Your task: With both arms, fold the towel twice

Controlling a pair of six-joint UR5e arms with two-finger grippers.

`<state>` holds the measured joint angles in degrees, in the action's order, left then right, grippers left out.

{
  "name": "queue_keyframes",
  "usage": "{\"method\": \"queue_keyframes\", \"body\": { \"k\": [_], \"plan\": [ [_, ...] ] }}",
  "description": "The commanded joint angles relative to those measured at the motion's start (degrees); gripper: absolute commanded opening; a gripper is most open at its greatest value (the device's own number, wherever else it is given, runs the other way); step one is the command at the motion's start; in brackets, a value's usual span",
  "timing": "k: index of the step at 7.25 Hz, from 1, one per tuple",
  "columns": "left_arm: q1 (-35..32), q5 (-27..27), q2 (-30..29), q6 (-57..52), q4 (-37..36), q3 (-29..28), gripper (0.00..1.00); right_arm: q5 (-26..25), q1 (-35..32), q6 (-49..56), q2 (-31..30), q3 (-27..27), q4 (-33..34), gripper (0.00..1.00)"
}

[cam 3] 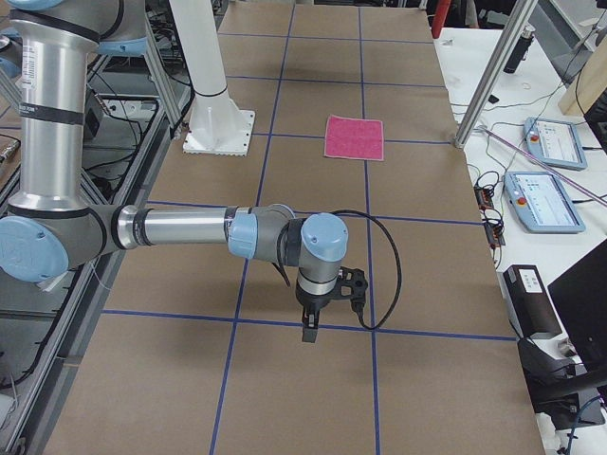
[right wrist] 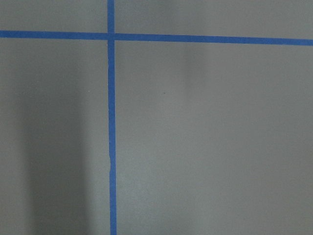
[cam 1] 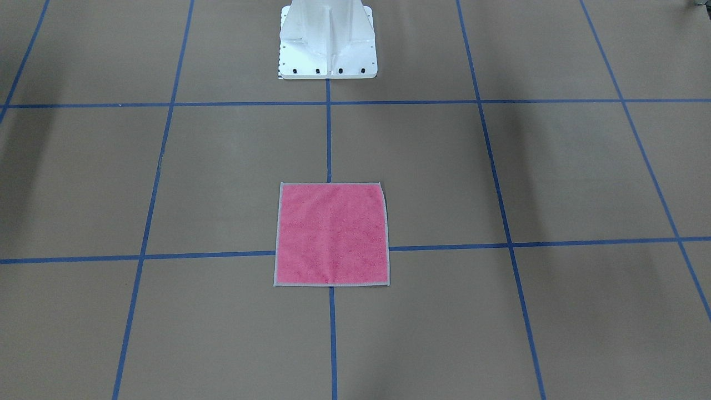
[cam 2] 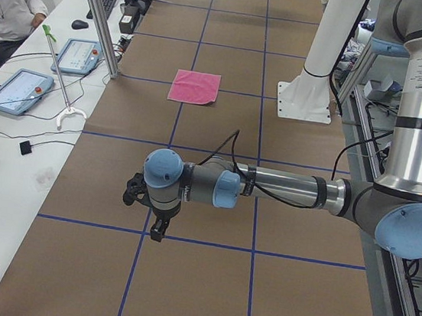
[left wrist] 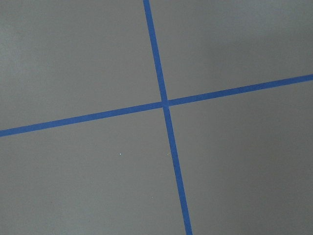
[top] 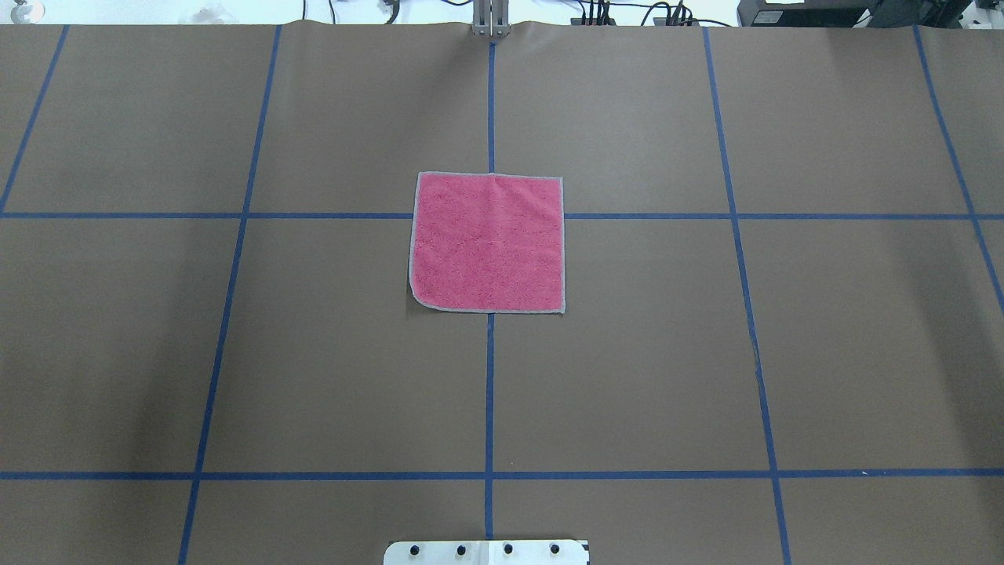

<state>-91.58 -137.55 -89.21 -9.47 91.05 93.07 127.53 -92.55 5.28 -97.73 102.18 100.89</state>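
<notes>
One towel (top: 488, 242) lies flat, pink face up, on the table (top: 784, 353), covering a crossing of blue tape lines (top: 737, 216). In the overhead view it sits just toward 12 o'clock from the centre, and the one white pedestal (top: 486, 552) is at its 6 o'clock. The towel's 7 o'clock corner looks rounded.

Two arms stretch low over the table's ends, well apart from the towel. The left arm (cam 2: 284, 189) carries the left gripper (cam 2: 157, 232), and the right arm (cam 3: 180, 229) carries the right gripper (cam 3: 308, 334). Both grippers point down above the paper. I cannot tell whether their fingers are spread or closed.

Two tablets (cam 2: 77, 55) lie on a side bench (cam 2: 9, 172).
</notes>
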Motion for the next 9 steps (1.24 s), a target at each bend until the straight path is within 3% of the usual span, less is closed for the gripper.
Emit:
{"method": "queue_keyframes", "body": {
  "k": [1, 5, 7, 9],
  "plan": [
    [0.1, 0.1, 0.1, -0.3, 0.0, 0.2, 1.00, 1.6, 0.0, 0.0, 0.0, 0.0, -0.1, 1.00],
    [0.1, -0.5, 0.0, -0.4, 0.2, 0.4, 1.00, 3.6, 0.2, -0.1, 1.1, 0.6, -0.2, 1.00],
    [0.5, -0.7, -0.7, -0.4, 0.4, 0.5, 1.00, 9.7, 3.6, -0.3, 1.4, -0.2, -3.4, 1.00],
    [2.5, -0.8, -2.8, 0.2, 0.1, 0.2, 1.00, 9.6, 3.7, -0.2, 1.4, -0.4, -5.2, 1.00]
  ]
}}
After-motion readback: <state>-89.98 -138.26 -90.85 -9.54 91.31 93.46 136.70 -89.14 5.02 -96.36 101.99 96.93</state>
